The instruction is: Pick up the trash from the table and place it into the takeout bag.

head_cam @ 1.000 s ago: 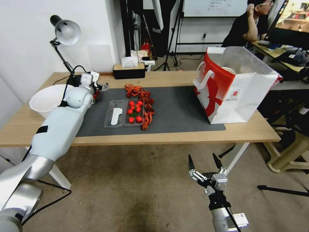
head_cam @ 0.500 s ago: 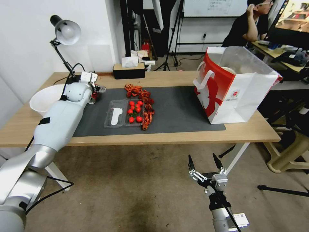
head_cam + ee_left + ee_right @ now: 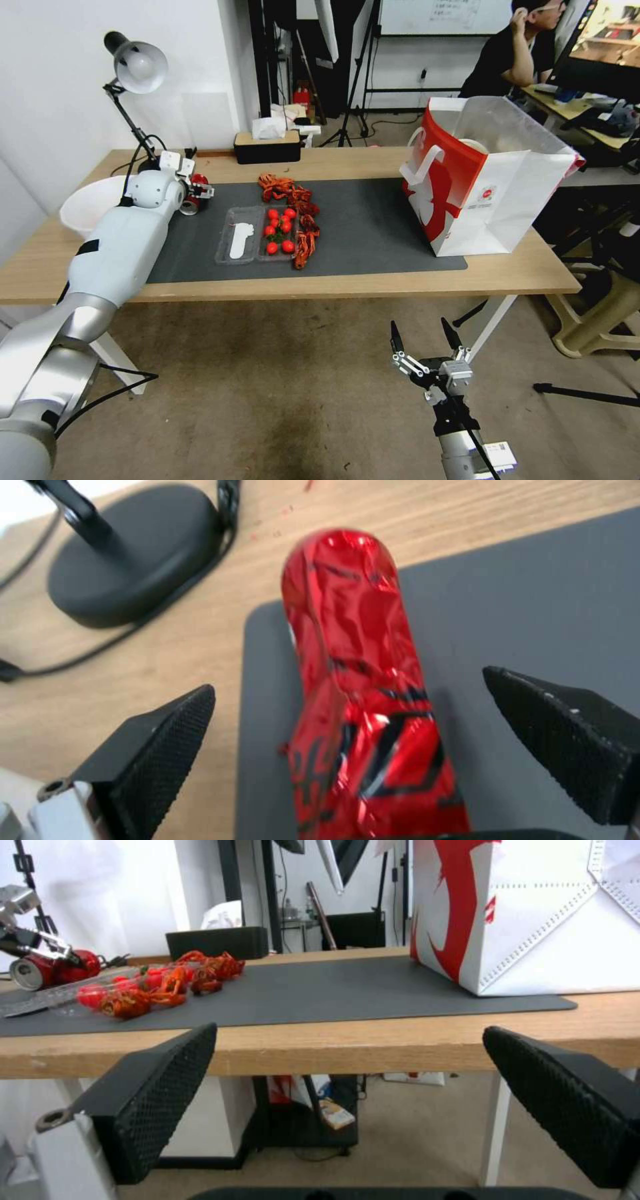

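Head view. We see the left hand (image 3: 198,193) reached out to the far left corner of the dark mat (image 3: 373,220) on the worktop (image 3: 533,267), where the crushed red can (image 3: 192,200) lies on its side. From here we cannot tell how wide the fingers stand. The takeout bag (image 3: 483,193) stands upright at the right end of the worktop, mouth open, well apart from the can, so any load must cross the mat to reach it. Between them lie a clear tray (image 3: 240,237) with small red tomatoes (image 3: 280,230) and reddish leftovers (image 3: 297,200). A white bowl (image 3: 93,203) and a desk lamp (image 3: 133,67) sit at the left end. The right hand (image 3: 427,343) is parked below the worktop's near edge, fingers spread, holding nothing.

Left wrist view. We see the can (image 3: 363,690) running lengthwise between the two black fingertips (image 3: 160,745), one on each side and both clear of it. The hand is open and straddles the can; we judge this alignment prepares a grip across its narrow width. The can rests at the mat's corner, near the lamp base (image 3: 133,555).

Right wrist view. We see the right fingertips (image 3: 153,1090) wide apart, facing the worktop edge (image 3: 373,1045); the bag (image 3: 533,915) stands ahead and the can (image 3: 53,970) is far off.
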